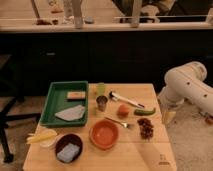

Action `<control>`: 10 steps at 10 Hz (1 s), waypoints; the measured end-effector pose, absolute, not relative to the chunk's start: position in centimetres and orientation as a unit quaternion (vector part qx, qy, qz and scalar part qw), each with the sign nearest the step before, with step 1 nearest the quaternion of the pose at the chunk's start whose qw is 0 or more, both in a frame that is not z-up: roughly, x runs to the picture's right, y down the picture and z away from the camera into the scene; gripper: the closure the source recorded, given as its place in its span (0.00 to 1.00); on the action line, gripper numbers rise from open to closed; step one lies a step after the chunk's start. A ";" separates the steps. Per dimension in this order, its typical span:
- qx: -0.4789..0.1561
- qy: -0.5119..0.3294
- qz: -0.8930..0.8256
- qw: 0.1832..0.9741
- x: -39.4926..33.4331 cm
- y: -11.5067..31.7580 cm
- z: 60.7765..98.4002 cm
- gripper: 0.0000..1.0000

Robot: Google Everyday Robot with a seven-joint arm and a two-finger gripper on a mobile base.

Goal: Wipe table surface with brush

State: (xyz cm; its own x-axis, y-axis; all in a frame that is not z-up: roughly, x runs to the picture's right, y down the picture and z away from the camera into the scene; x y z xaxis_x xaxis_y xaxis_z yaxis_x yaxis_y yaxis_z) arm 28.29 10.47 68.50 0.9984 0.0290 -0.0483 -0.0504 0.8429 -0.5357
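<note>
The brush (pixel 126 99) lies flat on the light tan wooden table surface (pixel 135 152), right of centre towards the back, with its whitish round head at the left and its whitish handle running right towards a green pepper (pixel 144 112). My white arm (pixel 187 87) reaches in from the right. Its gripper (pixel 168 117) hangs just off the table's right edge, level with the pepper, a short way right of the brush's handle end and apart from it. It holds nothing that I can see.
A green tray (pixel 51 105) holds a cloth and a small block at the left. Around the brush are a metal cup (pixel 101 103), a green cup (pixel 101 89), an orange fruit (pixel 123 110), a fork (pixel 119 122), grapes (pixel 146 128), an orange bowl (pixel 104 135) and a dark bowl (pixel 68 148).
</note>
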 end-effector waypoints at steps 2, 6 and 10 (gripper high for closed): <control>-0.278 0.024 0.026 0.960 28.1 10.2 69.1 0.20; -0.274 0.029 0.056 0.960 26.6 8.4 72.0 0.20; -0.242 0.035 0.152 0.958 26.3 7.8 75.3 0.20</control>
State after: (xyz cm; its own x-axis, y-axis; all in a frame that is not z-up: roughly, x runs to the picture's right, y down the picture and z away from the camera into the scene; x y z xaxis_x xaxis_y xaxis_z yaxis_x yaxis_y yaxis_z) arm 26.29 7.78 75.32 0.9513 0.2744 -0.1405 -0.3082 0.8362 -0.4536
